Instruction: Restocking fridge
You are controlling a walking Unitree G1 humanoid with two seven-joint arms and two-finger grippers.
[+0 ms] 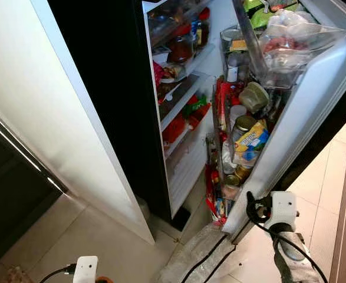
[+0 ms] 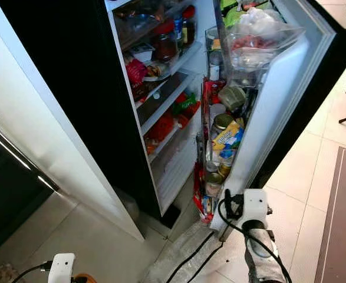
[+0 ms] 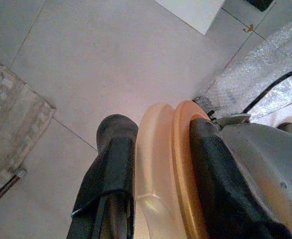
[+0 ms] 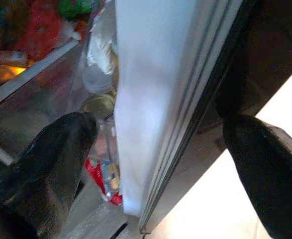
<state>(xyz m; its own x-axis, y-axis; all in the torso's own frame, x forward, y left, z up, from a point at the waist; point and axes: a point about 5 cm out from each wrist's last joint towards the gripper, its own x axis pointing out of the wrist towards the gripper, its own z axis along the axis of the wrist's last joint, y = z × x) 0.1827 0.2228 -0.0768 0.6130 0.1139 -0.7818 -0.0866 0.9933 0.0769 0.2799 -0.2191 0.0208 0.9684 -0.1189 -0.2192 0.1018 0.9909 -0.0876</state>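
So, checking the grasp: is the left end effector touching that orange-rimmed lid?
Touching. The left wrist view shows the left end effector fingers pressed against both sides of the lid.

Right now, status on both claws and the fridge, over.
Left claw shut on an orange-and-clear round item, low over the floor. Right claw open, straddling the fridge door edge. Door open, door racks crowded.

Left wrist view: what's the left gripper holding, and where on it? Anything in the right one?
The left gripper is shut on an orange-and-cream round lid, pinched across its rim. The right gripper is open, its fingers straddling the fridge door edge.
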